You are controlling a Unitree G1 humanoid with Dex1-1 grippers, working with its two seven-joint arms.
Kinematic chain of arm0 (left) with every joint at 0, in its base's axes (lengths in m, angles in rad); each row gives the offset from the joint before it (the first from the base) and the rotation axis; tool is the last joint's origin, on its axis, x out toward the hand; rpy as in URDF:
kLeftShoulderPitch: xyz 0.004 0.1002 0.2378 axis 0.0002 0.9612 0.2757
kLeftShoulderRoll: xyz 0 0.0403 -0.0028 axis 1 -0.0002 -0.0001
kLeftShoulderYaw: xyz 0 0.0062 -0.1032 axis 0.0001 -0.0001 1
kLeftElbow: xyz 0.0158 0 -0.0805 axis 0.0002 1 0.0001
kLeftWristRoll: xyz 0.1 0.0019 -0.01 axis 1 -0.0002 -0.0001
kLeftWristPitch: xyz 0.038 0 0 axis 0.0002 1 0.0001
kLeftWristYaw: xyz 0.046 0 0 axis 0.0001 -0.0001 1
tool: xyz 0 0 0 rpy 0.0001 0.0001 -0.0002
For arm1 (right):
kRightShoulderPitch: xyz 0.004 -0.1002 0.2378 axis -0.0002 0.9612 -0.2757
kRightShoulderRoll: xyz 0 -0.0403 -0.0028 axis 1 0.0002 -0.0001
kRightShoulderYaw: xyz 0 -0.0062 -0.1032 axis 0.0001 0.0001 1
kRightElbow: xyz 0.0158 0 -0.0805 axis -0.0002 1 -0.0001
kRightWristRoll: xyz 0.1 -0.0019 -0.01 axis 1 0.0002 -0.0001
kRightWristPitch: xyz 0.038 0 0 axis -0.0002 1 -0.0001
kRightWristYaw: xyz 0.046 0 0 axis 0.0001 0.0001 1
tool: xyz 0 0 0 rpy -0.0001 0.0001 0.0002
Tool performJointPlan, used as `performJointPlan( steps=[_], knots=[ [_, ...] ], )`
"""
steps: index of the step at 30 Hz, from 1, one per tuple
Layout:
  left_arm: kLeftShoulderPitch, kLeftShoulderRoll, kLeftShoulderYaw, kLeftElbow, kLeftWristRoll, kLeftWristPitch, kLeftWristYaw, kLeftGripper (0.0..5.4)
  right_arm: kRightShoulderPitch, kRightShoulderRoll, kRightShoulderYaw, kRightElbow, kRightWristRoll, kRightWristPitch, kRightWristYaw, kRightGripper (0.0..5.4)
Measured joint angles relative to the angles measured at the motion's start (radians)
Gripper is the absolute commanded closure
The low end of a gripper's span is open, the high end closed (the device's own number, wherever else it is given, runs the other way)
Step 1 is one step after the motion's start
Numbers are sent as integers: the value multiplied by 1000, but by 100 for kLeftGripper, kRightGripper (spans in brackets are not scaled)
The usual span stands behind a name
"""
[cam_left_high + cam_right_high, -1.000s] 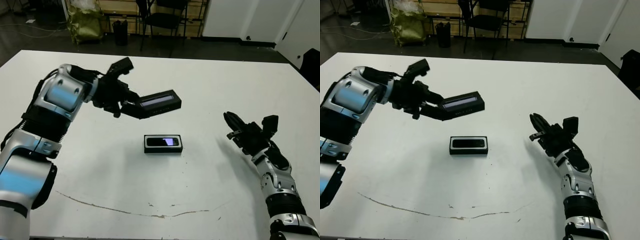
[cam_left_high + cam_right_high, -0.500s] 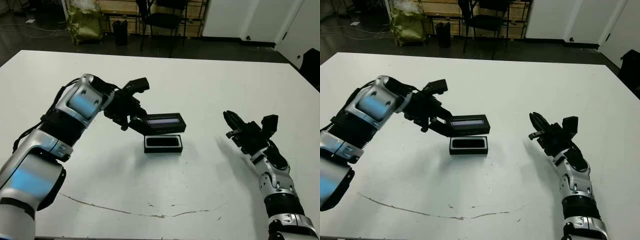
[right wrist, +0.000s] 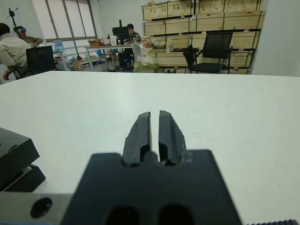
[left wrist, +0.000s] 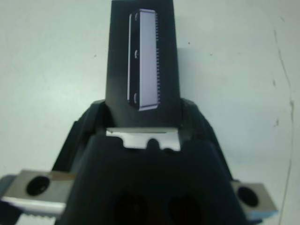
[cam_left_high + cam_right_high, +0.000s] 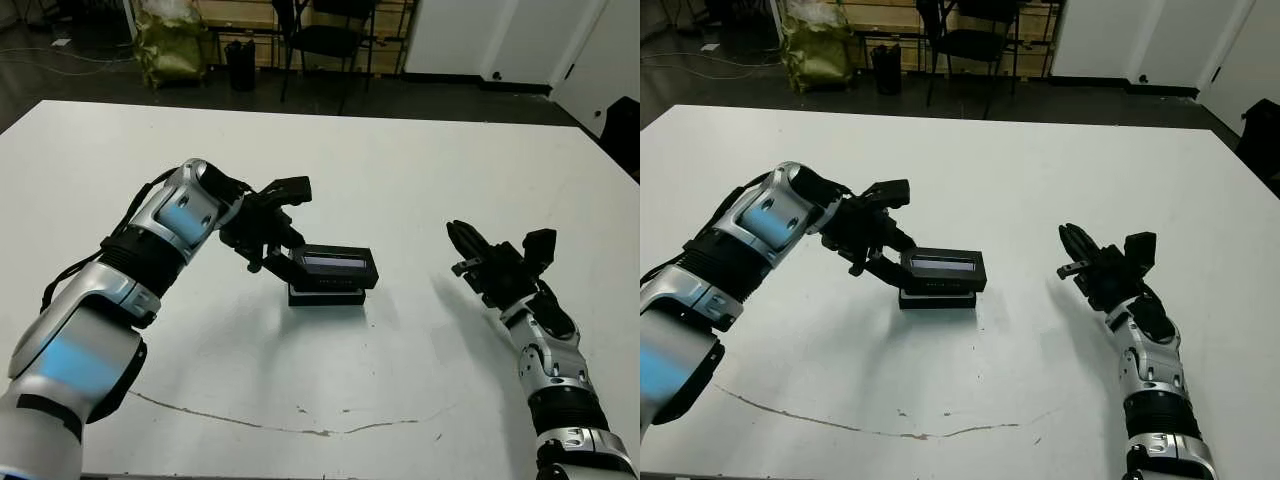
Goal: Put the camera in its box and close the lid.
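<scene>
The lid (image 5: pixel 335 266), flat and black with a pale grey-blue panel facing up, lies level just over the box (image 5: pixel 325 296), covering most of it. My left gripper (image 5: pixel 281 261) is shut on the lid's left end; the left wrist view shows the lid (image 4: pixel 143 61) held between the fingers. Only the box's white-lined front edge shows below the lid. The camera is hidden. My right gripper (image 5: pixel 463 244) hovers at the right, apart from the box, with its fingers (image 3: pixel 140 133) shut on nothing.
A thin dark crack (image 5: pixel 300 428) runs along the table's front part. Beyond the far edge stand a chair (image 5: pixel 330 40) and a green bag (image 5: pixel 170 45). A person (image 3: pixel 11 49) sits far off in the right wrist view.
My left gripper has brought the lid down and to the right, from tilted in the air to level just above the box. The right arm has stayed put.
</scene>
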Motion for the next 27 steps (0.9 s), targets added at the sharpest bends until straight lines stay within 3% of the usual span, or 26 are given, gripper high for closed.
performJointPlan(
  steps=[15, 27],
  knots=[
    [1, -2, -4, 17, 34, -13, -19, 298, 2, 0, 0, -13, -1, -2, -4, 540],
    [1, -7, -6, 4, 52, 68, -9, 298, 3, 0, 0, -12, -1, -2, -1, 540]
  ],
)
